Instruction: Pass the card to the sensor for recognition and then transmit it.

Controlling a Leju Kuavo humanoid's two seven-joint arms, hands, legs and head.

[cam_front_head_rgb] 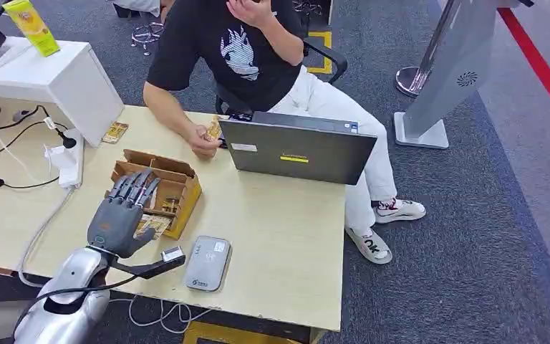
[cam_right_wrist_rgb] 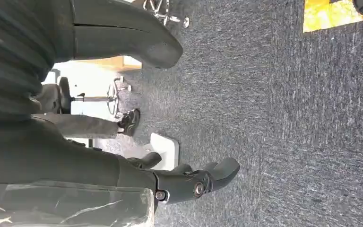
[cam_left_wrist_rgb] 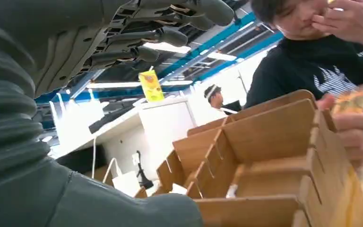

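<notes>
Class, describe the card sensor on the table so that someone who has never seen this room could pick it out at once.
Start at the pale wooden table where a person sits behind a grey laptop. Near the edge closest to the robot, beside the cardboard box of dividers, lies the card sensor. It is the flat, silver-grey slab with rounded corners, unlike the brown box.

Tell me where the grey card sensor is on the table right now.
In the head view the grey card sensor lies flat near the table's front edge, just right of the left hand and the cardboard box.
</notes>
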